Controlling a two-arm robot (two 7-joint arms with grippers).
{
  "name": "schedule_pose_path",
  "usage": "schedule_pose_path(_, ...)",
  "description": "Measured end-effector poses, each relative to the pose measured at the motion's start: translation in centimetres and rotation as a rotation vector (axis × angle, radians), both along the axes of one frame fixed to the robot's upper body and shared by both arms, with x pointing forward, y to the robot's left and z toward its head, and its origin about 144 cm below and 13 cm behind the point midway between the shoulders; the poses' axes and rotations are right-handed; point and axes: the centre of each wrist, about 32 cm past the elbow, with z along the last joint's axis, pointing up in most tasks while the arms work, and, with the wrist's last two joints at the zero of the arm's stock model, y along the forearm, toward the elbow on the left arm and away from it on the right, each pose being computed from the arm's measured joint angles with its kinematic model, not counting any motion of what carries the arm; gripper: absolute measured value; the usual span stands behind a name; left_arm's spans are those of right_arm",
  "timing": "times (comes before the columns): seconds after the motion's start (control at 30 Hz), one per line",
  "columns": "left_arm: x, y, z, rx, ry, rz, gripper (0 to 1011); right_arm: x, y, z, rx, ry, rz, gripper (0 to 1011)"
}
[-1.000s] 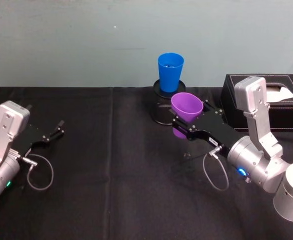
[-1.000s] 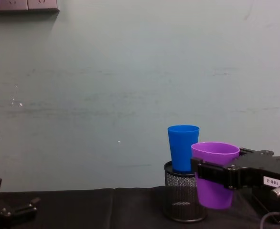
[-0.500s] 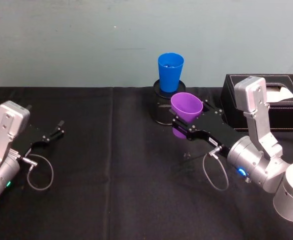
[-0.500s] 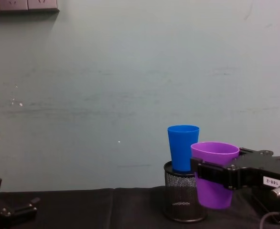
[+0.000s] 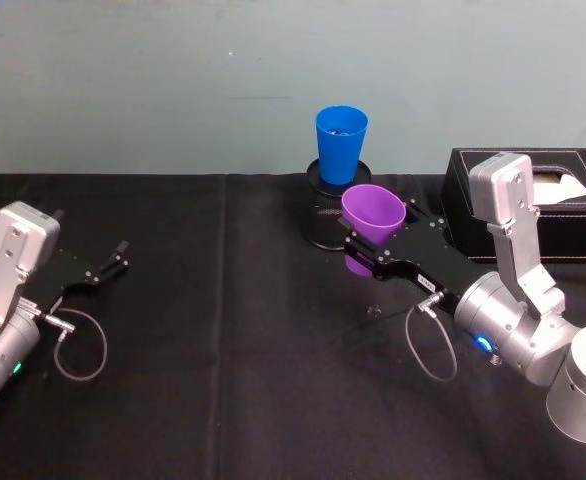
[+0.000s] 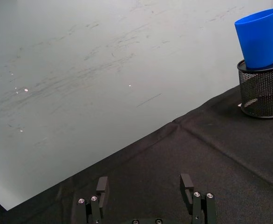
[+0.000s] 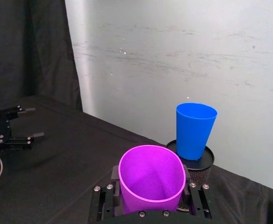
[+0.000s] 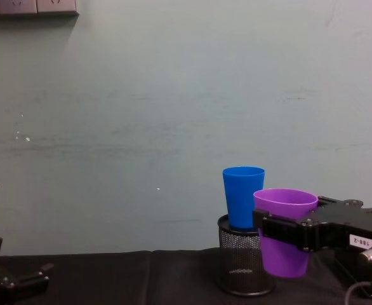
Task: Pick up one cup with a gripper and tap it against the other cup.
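Note:
My right gripper point(image 5: 378, 247) point(image 8: 281, 230) point(image 7: 150, 198) is shut on the purple cup point(image 5: 372, 213) point(image 8: 284, 213) point(image 7: 150, 179), holding it upright above the table. The blue cup point(image 5: 340, 143) point(image 8: 243, 196) point(image 7: 194, 130) point(image 6: 258, 38) stands upright on a black mesh pen holder point(image 5: 323, 215) point(image 8: 237, 264) just beyond and to the left of the purple one. In the chest view the two cups overlap at their sides; whether they touch cannot be told. My left gripper point(image 5: 108, 262) point(image 6: 146, 186) rests open at the far left, low over the black cloth.
A black tissue box point(image 5: 573, 200) sits behind my right arm at the back right. The black tablecloth point(image 5: 223, 350) covers the table up to a pale wall point(image 5: 173, 80) close behind the pen holder.
The purple cup has stayed at the same height in my right gripper. The left arm has not moved.

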Motion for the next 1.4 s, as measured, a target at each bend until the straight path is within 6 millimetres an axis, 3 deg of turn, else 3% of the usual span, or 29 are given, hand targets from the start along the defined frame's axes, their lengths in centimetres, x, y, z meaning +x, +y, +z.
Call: schedule_pose_path(1.4,0.00,0.00,0.00,0.000,0.000,0.000,1000,0.00,0.00,0.00,0.000,0.000,0.000,721)
